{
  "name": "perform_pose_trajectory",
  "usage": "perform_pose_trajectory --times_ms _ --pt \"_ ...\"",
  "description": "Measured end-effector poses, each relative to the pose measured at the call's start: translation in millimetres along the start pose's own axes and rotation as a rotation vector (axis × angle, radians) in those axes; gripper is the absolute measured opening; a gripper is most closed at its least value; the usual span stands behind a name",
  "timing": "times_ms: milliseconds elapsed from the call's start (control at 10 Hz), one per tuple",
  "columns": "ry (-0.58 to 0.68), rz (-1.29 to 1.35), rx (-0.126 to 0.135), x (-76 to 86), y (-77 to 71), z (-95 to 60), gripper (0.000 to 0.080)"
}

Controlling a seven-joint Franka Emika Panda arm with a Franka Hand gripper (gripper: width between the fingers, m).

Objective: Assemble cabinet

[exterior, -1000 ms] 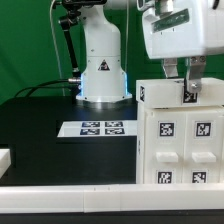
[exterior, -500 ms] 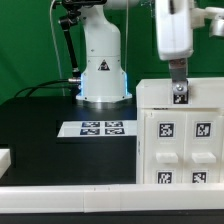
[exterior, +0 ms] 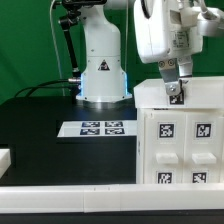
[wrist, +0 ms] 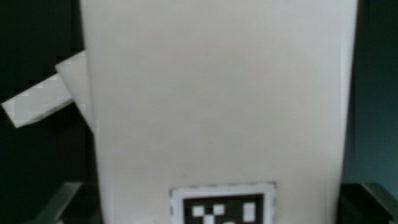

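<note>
The white cabinet (exterior: 180,140) stands at the exterior view's right, with marker tags on its front and two recessed door panels. My gripper (exterior: 174,88) reaches down from above onto its top panel (exterior: 200,92), at a small tag (exterior: 176,97). In the wrist view the white panel (wrist: 214,100) fills the picture, with a tag (wrist: 222,208) on it. My gripper (wrist: 217,200) has a dark finger on each side of the panel, close against its edges, so it is shut on it. A slanted white part (wrist: 39,95) sticks out beside the panel.
The marker board (exterior: 100,128) lies on the black table in front of the robot base (exterior: 100,65). A white wall (exterior: 60,190) runs along the front edge. A white block (exterior: 5,158) sits at the exterior view's far left.
My gripper has stayed at about the same spot over the cabinet top, and the wrist has turned. The small tag at its fingers is still there.
</note>
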State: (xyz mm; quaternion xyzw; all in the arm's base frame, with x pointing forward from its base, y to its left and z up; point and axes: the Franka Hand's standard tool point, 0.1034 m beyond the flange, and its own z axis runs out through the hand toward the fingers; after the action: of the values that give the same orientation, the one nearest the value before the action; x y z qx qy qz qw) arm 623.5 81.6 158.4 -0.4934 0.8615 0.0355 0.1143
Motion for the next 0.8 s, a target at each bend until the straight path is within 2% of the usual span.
perform_pose_trajectory --times_ms 200,300,400,500,800 --pt "0.0 -0.036 0.0 -0.9 0.9 1.0 0.0574" --pt "0.0 -0.04 0.0 -1.5 1.2 0.9 0.0749" --pt "-0.007 -0.076 0.005 -4.1 0.6 -3.2 0.0749" --pt "-0.018 -0.093 0.012 -8.2 -0.4 -10.1 0.0789" --pt "-0.044 -0.125 0.032 -16.5 -3.9 -25.3 0.0796"
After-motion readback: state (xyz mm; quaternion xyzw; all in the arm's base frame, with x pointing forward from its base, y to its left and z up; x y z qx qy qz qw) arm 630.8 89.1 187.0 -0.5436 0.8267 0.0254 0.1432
